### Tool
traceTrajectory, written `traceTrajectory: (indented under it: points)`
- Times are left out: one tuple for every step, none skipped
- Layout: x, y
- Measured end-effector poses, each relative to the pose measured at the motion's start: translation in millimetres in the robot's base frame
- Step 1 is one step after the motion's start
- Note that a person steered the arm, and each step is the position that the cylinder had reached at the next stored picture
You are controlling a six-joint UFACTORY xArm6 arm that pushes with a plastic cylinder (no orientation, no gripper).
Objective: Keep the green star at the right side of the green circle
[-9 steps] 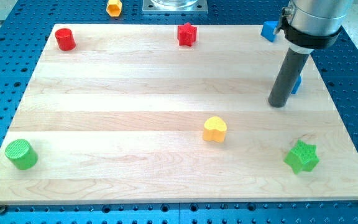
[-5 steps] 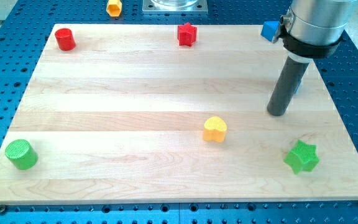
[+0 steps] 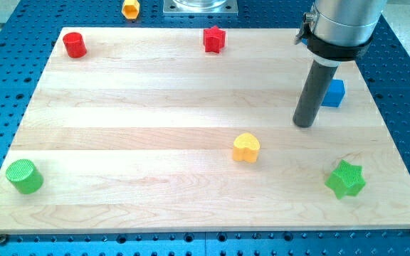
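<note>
Since the earlier frame our tip [image 3: 304, 124] has slid toward the view's left, uncovering a blue block [image 3: 333, 93]; we carry no claw, only a bare rod. Green star [image 3: 345, 179] sits below-right of the tip, far right of the green circle [image 3: 24, 176]. Risk: a careless sweep knocks the star off the board [image 3: 155, 107].

The pale wooden board [image 3: 155, 107] looks smooth and matt, its grain showing. At its seven o'clock, the green ribbed plastic circle [image 3: 24, 176] looks rough. At five o'clock, the green ridged plastic star [image 3: 345, 179] does too.

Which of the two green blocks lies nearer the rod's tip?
The green star, low at the view's right, below my tip. The green circle sits far off at the view's bottom left.
</note>
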State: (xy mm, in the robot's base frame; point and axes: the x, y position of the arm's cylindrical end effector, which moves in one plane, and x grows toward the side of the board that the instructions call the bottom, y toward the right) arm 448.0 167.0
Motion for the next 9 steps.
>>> traceTrajectory:
  points:
    - [22, 39]
    - [61, 99]
    - [107, 65]
    - [108, 6]
    - [119, 31]
    - [143, 72]
    - [148, -3]
    - [148, -87]
    - [148, -167]
